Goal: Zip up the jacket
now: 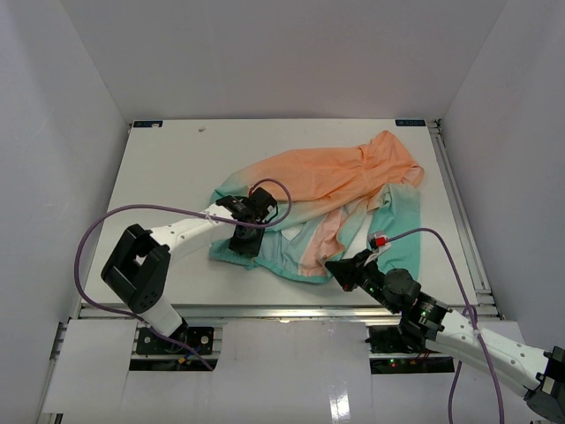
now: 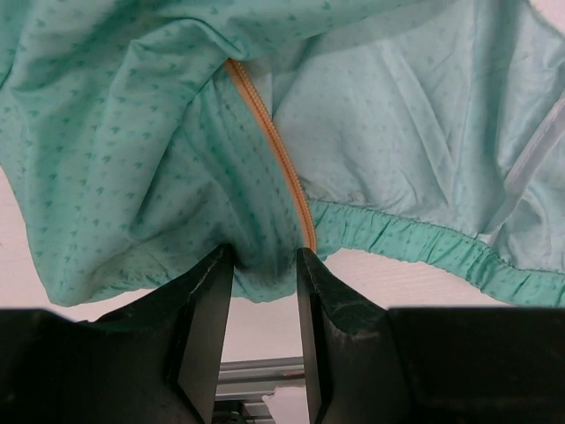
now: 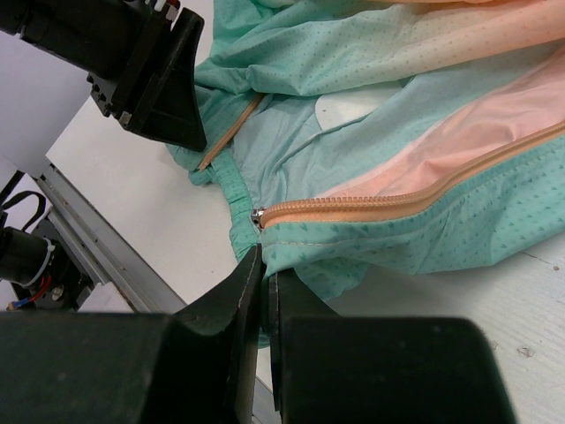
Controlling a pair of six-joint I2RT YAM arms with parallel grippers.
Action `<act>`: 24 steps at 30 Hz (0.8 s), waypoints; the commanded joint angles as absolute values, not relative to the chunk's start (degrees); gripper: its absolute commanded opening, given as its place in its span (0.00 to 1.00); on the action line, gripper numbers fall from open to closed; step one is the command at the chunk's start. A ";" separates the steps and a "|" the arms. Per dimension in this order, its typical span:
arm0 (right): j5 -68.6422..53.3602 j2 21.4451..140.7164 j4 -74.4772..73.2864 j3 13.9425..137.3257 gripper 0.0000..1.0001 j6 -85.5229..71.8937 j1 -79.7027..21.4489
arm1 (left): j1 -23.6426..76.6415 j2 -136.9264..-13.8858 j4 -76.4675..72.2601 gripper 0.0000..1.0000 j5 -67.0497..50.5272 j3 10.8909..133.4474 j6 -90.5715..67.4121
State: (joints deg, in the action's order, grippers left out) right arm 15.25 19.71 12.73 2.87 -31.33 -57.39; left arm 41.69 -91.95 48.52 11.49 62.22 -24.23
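The jacket (image 1: 335, 177) lies crumpled mid-table, orange at the back and teal toward me. My left gripper (image 1: 244, 238) is at its teal left hem. In the left wrist view its jaws (image 2: 262, 256) stand partly apart, not yet closed on a bunched fold of hem beside the lower end of an orange zipper tape (image 2: 274, 150). My right gripper (image 1: 340, 268) is at the near hem. The right wrist view shows it (image 3: 265, 265) shut on teal fabric just below the metal slider (image 3: 258, 216) of the other zipper half (image 3: 397, 201).
The white table (image 1: 177, 159) is enclosed by white walls on three sides. A metal rail (image 1: 265, 309) runs along the near edge. Purple cables (image 1: 97, 230) loop off both arms. The left arm's black gripper body (image 3: 159, 79) fills the right wrist view's upper left.
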 commanded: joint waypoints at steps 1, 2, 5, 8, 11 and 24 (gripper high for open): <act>15.46 19.51 13.71 0.36 0.08 -31.55 -57.41 | 41.65 -93.54 45.71 0.47 10.29 61.23 -23.99; 15.38 19.51 13.71 0.44 0.08 -31.55 -57.48 | 41.57 -93.69 45.18 0.47 10.28 61.00 -24.00; 15.43 19.47 13.62 0.53 0.08 -31.47 -57.43 | 41.62 -94.24 44.56 0.46 10.20 60.35 -24.29; 15.38 19.42 13.40 0.70 0.08 -31.42 -57.39 | 41.66 -94.71 44.51 0.45 10.64 60.25 -24.61; 15.38 19.43 13.27 0.88 0.08 -31.38 -57.47 | 41.65 -95.17 44.26 0.33 10.59 60.38 -24.78; 14.34 22.46 15.53 1.21 0.08 -30.64 -57.39 | 41.53 -88.67 41.17 0.00 8.45 60.03 -24.86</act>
State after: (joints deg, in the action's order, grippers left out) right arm 15.06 20.40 12.13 2.87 -31.28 -57.39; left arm 41.69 -94.39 42.97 9.38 59.63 -24.06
